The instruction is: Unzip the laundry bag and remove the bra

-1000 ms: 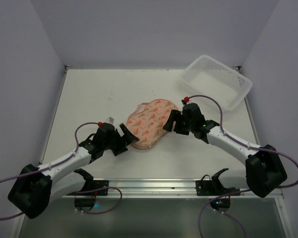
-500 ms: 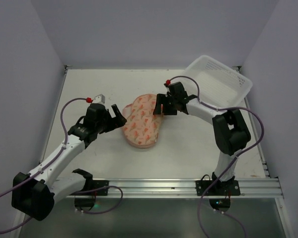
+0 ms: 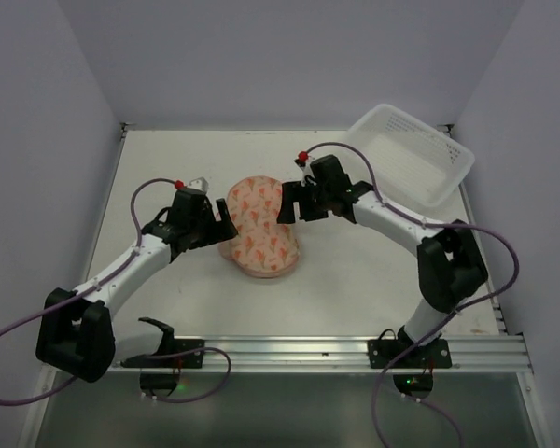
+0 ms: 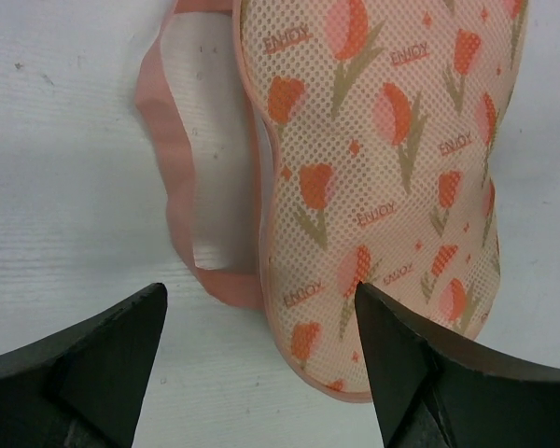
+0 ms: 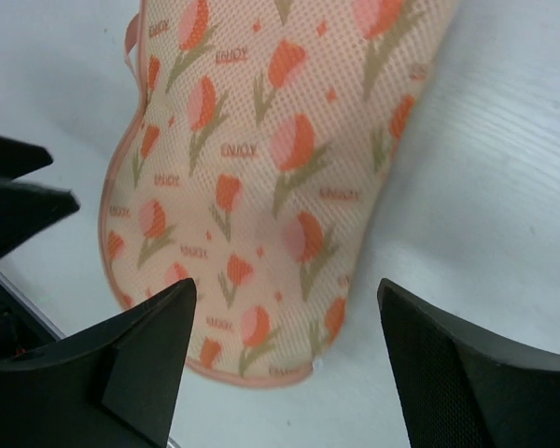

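The laundry bag [image 3: 259, 231] lies flat and closed on the table, peach-pink mesh with orange tulips. Its pink loop [image 4: 182, 187] lies on the table at its left side. My left gripper [image 3: 222, 217] is open at the bag's left edge; in the left wrist view [image 4: 259, 299] its jaws straddle the bag's [image 4: 392, 168] near rim and the loop. My right gripper [image 3: 287, 203] is open at the bag's upper right; in the right wrist view [image 5: 287, 289] its jaws stand wide over the bag's [image 5: 280, 159] end. The bra is hidden.
A white slotted plastic basket [image 3: 409, 154] stands tilted at the back right corner. The table's back edge [image 3: 261, 130] meets the pale walls. A metal rail [image 3: 280, 350] with both arm bases runs along the near edge.
Both grippers have moved away from me and to the left. The bag has turned from slanted to more lengthwise and shifted slightly left.
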`<state>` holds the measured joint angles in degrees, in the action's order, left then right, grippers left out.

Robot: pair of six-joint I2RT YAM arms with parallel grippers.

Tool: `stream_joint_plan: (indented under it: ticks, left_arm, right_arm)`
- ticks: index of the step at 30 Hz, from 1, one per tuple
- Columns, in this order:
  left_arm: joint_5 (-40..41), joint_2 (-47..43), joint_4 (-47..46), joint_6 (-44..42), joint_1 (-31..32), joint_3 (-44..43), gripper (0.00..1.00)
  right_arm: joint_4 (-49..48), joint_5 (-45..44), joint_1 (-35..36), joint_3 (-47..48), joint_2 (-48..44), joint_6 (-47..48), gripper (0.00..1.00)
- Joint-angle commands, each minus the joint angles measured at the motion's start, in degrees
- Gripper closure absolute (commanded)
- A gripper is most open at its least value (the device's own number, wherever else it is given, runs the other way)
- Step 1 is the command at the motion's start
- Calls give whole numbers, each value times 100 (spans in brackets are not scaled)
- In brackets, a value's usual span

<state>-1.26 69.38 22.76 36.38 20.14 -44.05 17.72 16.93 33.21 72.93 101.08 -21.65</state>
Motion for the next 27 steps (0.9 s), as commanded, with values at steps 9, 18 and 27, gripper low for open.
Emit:
stream_joint_plan:
  ticks: [9, 18, 27]
  left_arm:
    - [-156, 1199, -1116, 299, -63, -437, 34]
    - [38, 1859, -1169, 264, -63, -745, 57]
    - [64, 1912, -1029, 229, -63, -666, 68]
  right_arm:
    - [232, -1288, -104, -1991, -3767, -964, 4]
    - [329, -1631, -113, -3135, -5449, -1157, 4]
    - [347, -1684, -113, -3390, -5784, -1219, 4]
